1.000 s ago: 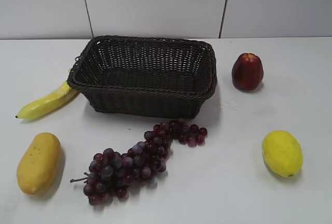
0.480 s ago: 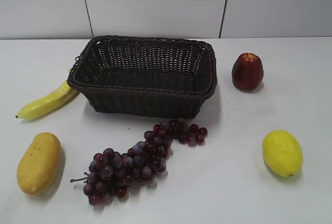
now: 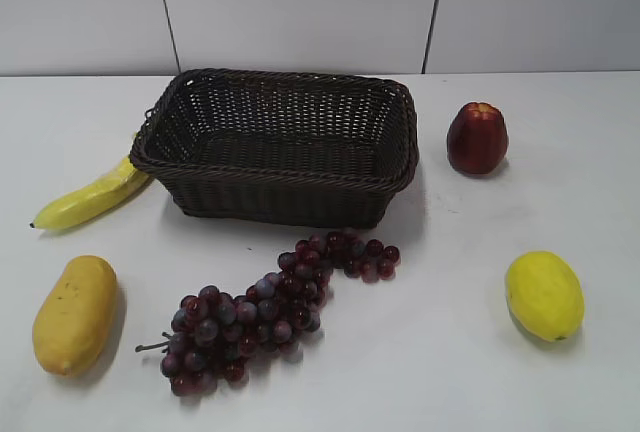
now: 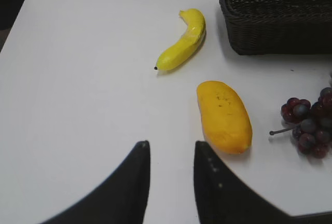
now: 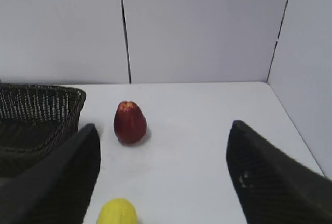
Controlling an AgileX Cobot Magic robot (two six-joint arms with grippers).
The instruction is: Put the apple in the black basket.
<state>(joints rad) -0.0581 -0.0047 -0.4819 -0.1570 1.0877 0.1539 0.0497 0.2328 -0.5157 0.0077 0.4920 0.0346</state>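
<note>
While the apple [image 3: 477,138] stands upright on the counter [image 3: 450,352], just right of the black basket [image 3: 275,147], neither arm touches it. Right end effector [image 5: 162,175]: jaws wide apart, empty, apple ahead, left of centre. Left end effector [image 4: 171,156]: narrowly parted, empty. Judgement: approach straight, clearing the lemon [image 3: 544,295]; open room around the apple; lift over the braided rim.

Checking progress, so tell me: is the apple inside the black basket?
No, the apple stands on the table right of the black basket, apart from it.
</note>
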